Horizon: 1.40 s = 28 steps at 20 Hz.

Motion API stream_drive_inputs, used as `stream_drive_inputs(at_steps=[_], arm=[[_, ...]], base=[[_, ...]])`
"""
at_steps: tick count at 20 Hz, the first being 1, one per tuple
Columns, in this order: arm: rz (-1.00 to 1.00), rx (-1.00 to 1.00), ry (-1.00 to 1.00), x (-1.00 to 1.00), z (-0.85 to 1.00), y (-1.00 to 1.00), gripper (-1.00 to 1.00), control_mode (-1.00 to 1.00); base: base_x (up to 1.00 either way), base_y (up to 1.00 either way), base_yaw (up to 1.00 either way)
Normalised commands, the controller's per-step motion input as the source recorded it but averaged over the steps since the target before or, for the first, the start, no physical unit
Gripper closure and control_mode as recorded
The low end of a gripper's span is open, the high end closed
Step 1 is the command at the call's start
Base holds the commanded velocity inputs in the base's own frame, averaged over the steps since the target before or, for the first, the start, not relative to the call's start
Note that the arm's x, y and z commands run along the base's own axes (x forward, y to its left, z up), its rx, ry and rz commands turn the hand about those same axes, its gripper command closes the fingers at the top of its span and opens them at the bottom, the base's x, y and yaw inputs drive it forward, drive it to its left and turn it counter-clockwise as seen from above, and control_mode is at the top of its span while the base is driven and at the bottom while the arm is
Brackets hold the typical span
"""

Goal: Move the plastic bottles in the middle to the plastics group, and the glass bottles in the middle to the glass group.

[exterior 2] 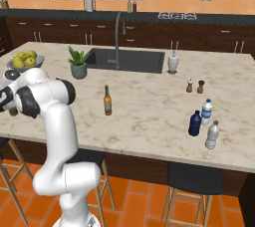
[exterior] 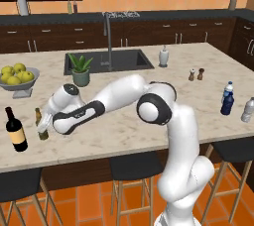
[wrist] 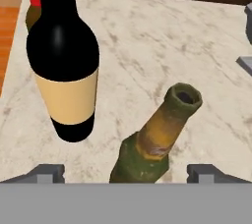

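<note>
Hand (wrist: 125, 174) wide open, fingertips standing apart on either side of the olive green bottle (wrist: 157, 137), gripping nothing; the bottle stands on its own on the desk (exterior: 149, 121), just beside the dark wine bottle (wrist: 63, 66). Judging by that, the green one looks delivered to the glass group. In the left base view the wine bottle (exterior: 16, 129) sits near the desk's left front edge with the green bottle (exterior: 42, 132) close to it, partly behind the arm. The dark blue bottle (exterior 2: 194, 123) already stands with the plastics: touching or almost touching the clear water bottle (exterior 2: 206, 111), with the pale greyish bottle (exterior 2: 212, 135) just beside. Still left: the brown bottle (exterior 2: 107, 100), alone mid-desk, well apart from both groups. The right base view has that brown bottle in plain sight, while in the left base view the arm covers that spot. The hand view gives the open jaws and the green bottle's neck up close, plus something red-labelled behind the wine bottle, too cropped to identify.
</note>
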Motion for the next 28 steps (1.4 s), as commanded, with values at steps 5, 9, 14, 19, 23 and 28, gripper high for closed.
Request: stream_drive_inputs(at_steps=[5,9,14,19,23,28], arm=[[-0.05,0.0,0.03,-0.25,0.47,-0.5,-1.0,-1.0],[-0.1,0.0,0.0,-0.41,0.23,-0.77,-1.0,-1.0],[-0.11,0.0,0.01,-0.38,0.11,-0.99,-1.0,-1.0],[-0.12,0.0,0.08,-0.2,0.14,-1.0,-1.0,-1.0],[-0.12,-0.08,0.2,-0.04,0.49,-1.0,-1.0,-1.0],[-0.14,-0.16,0.14,-0.02,0.49,-0.96,-1.0,-1.0]], base=[[0.0,0.0,0.0],[0.0,0.0,0.0],[0.0,0.0,0.0],[0.0,0.0,0.0],[0.0,0.0,0.0],[0.0,0.0,0.0]])
